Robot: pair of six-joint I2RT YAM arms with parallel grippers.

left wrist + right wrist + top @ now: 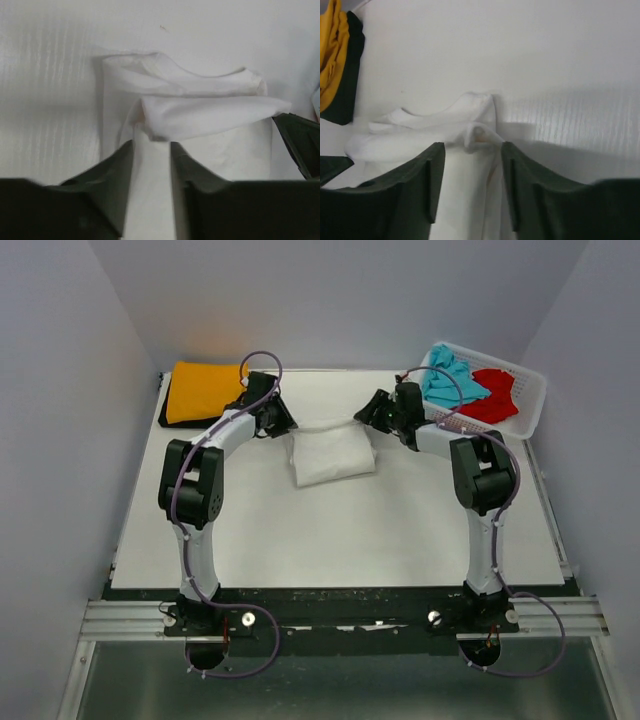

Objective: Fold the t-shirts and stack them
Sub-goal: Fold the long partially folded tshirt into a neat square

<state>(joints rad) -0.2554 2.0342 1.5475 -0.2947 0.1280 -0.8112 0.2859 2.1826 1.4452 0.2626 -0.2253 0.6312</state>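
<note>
The white t-shirt (333, 455) lies folded into a small bundle at the middle of the table, its top layer loose and rumpled (200, 115). My left gripper (285, 425) is at its far left corner, and in the left wrist view its jaws (151, 147) stand a little apart with white cloth lying in the gap. My right gripper (368, 410) is at the far right corner, open (472, 150) over a curled fold of the same shirt (420, 135). The orange-yellow t-shirt (205, 390) lies folded on the black one (347, 85) at the far left.
A white lattice basket (527, 390) at the far right holds the crumpled turquoise t-shirt (450, 380) and the red t-shirt (492, 395). Grey walls close in the table on three sides. The arm bases stand at the near edge.
</note>
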